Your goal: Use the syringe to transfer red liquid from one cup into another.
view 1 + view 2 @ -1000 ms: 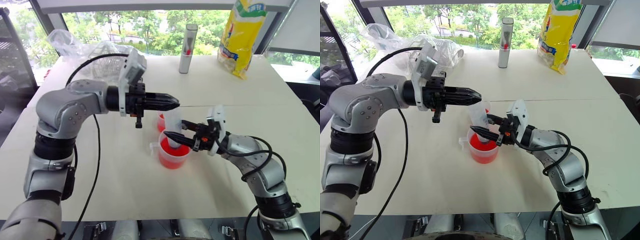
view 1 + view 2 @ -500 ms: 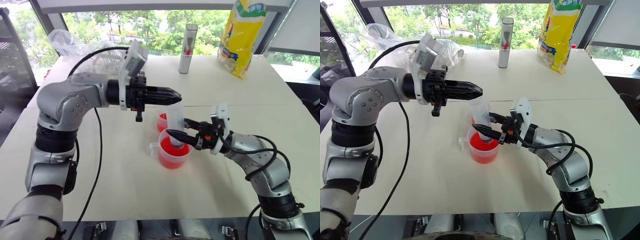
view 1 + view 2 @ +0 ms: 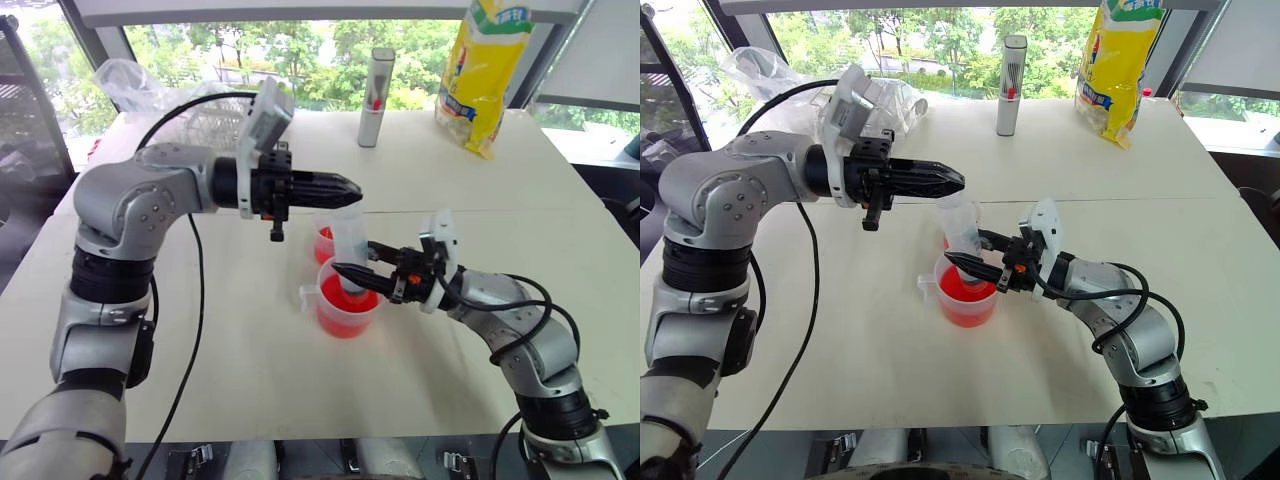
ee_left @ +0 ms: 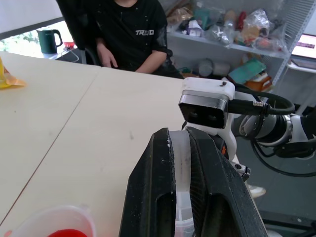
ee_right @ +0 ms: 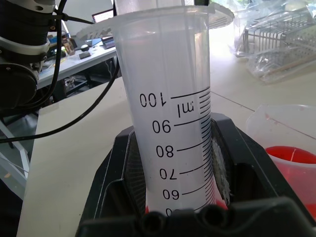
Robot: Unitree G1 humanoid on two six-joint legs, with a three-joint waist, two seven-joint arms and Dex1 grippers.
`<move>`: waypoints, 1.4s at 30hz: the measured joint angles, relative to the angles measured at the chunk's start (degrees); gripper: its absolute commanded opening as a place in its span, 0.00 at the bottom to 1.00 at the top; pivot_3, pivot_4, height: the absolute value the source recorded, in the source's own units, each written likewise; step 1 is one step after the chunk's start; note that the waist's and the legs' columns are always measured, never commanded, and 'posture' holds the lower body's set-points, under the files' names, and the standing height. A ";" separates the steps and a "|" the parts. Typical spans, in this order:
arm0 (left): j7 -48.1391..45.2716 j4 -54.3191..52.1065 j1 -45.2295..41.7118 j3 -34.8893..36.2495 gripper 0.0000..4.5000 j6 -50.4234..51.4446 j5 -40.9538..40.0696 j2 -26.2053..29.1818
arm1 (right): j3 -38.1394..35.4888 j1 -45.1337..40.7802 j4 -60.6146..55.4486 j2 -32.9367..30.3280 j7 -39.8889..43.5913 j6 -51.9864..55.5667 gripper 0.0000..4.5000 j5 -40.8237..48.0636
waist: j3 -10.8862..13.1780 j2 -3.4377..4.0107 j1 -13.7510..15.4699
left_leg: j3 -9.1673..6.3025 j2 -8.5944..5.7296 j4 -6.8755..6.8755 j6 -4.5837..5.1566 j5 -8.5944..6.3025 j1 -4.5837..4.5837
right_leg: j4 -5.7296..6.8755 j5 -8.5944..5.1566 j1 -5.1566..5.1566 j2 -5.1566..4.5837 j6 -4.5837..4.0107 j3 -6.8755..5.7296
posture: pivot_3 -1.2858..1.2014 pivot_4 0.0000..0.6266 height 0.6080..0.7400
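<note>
The clear syringe (image 3: pixel 348 240) stands upright with its lower end in the larger cup (image 3: pixel 345 312), which holds red liquid (image 3: pixel 338 300). My right gripper (image 3: pixel 352 272) is shut on the syringe barrel (image 5: pixel 173 123) just above the cup's rim, with a finger (image 5: pixel 111 192) on each side of the black marks. My left gripper (image 3: pixel 352 189) reaches in level from the left and is shut on the syringe's plunger top (image 4: pixel 180 168). The smaller cup (image 3: pixel 323 243), also holding red liquid, stands just behind the larger one.
A white-grey tube (image 3: pixel 375 95) and a yellow bag (image 3: pixel 485 70) stand at the table's far side. A wire basket in a clear plastic bag (image 3: pixel 215 115) lies at the far left. A person (image 4: pixel 131 34) sits beyond the table in the left wrist view.
My left gripper has risen slightly with the plunger top in it. The right gripper and both cups have kept still.
</note>
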 measured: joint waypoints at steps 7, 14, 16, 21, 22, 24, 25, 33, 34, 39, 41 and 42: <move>-0.01 0.09 -0.26 0.00 0.01 -0.07 0.28 0.01 | 0.16 0.13 0.36 -0.03 0.03 -0.38 0.32 -0.07 | 0.00 0.00 0.00 | 0.00 0.00 0.00 0.00 0.00 0.00 | 0.00 0.00 0.00 0.00 0.00 0.00 | 0.52 0.24 1.00; -0.01 0.14 -0.61 0.00 0.01 -0.08 0.32 0.01 | 0.17 0.30 0.36 -0.09 0.04 -0.49 0.32 -0.07 | 0.00 0.00 0.00 | 0.00 0.00 0.00 0.00 0.00 0.00 | 0.00 0.00 0.00 0.00 0.00 0.00 | 0.52 0.24 1.00; -0.01 0.16 -0.62 0.00 0.01 -0.08 0.32 0.01 | 0.17 0.39 0.36 -0.09 0.04 -0.49 0.32 -0.07 | 0.00 0.00 0.00 | 0.00 0.00 0.00 0.00 0.00 0.00 | 0.00 0.00 0.00 0.00 0.00 0.00 | 0.52 0.24 1.00; -0.01 0.17 -0.62 0.00 0.01 -0.08 0.32 0.01 | 0.21 0.56 0.36 -0.10 0.04 -0.47 0.32 -0.07 | 0.00 0.00 0.00 | 0.00 0.00 0.00 0.00 0.00 0.00 | 0.00 0.00 0.00 0.00 0.00 0.00 | 0.52 0.24 1.00; -0.01 0.17 -0.62 0.00 0.01 -0.08 0.32 0.01 | 0.23 0.56 0.36 -0.10 0.04 -0.46 0.32 -0.08 | 0.00 0.00 0.00 | 0.00 0.00 0.00 0.00 0.00 0.00 | 0.00 0.00 0.00 0.00 0.00 0.00 | 0.52 0.24 1.00; 0.00 0.17 -0.62 0.01 0.01 -0.08 0.32 0.01 | 0.25 0.56 0.36 -0.10 0.04 -0.43 0.32 -0.07 | 0.00 0.00 0.00 | 0.00 0.00 0.00 0.00 0.00 0.00 | 0.00 0.00 0.00 0.00 0.00 0.00 | 0.52 0.24 1.00; 0.00 0.17 -0.62 0.01 0.01 -0.08 0.32 0.01 | 0.25 0.56 0.36 -0.10 0.04 -0.41 0.32 -0.07 | 0.00 0.00 0.00 | 0.00 0.00 0.00 0.00 0.00 0.00 | 0.00 0.00 0.00 0.00 0.00 0.00 | 0.52 0.24 1.00; 0.53 0.12 -0.89 2.53 0.73 -0.77 0.46 1.10 | 1.41 -0.11 -0.33 -0.40 1.34 0.46 0.32 -0.02 | -0.01 -0.01 -0.06 | 0.00 0.01 -0.01 0.00 0.00 0.07 | 0.04 0.00 0.03 0.01 0.00 0.00 | 0.52 0.24 1.00; 0.34 0.10 -0.76 2.52 0.85 -1.33 0.66 1.61 | 1.62 -0.36 -0.33 -0.44 1.44 0.69 0.32 -0.03 | -0.01 -0.01 -0.05 | 0.01 0.01 0.00 0.00 0.00 0.07 | 0.04 0.00 0.03 0.01 0.00 0.00 | 0.52 0.24 1.00; 0.07 0.36 1.60 2.39 0.99 -3.29 3.07 2.78 | 1.56 -1.39 -0.33 -0.71 1.30 2.04 0.32 0.05 | -0.01 -0.01 0.03 | 0.01 0.00 0.00 0.00 0.00 0.06 | 0.05 0.00 0.03 0.00 0.00 0.00 | 0.52 0.24 1.00; -0.21 0.55 1.64 2.42 0.99 -4.17 3.44 2.88 | 1.38 -1.81 -0.37 -0.81 1.18 2.20 0.32 0.06 | -0.01 -0.01 0.04 | 0.01 0.00 0.00 0.00 0.00 0.06 | 0.05 0.00 0.03 0.00 0.00 0.00 | 0.52 0.24 1.00; -0.30 0.55 1.64 2.43 0.99 -4.38 3.63 2.97 | 1.22 -1.85 -0.51 -0.82 1.13 2.22 0.32 0.07 | -0.01 -0.01 0.05 | 0.02 0.00 0.00 0.00 0.00 0.06 | 0.05 0.00 0.03 0.00 0.00 0.00 | 0.52 0.24 1.00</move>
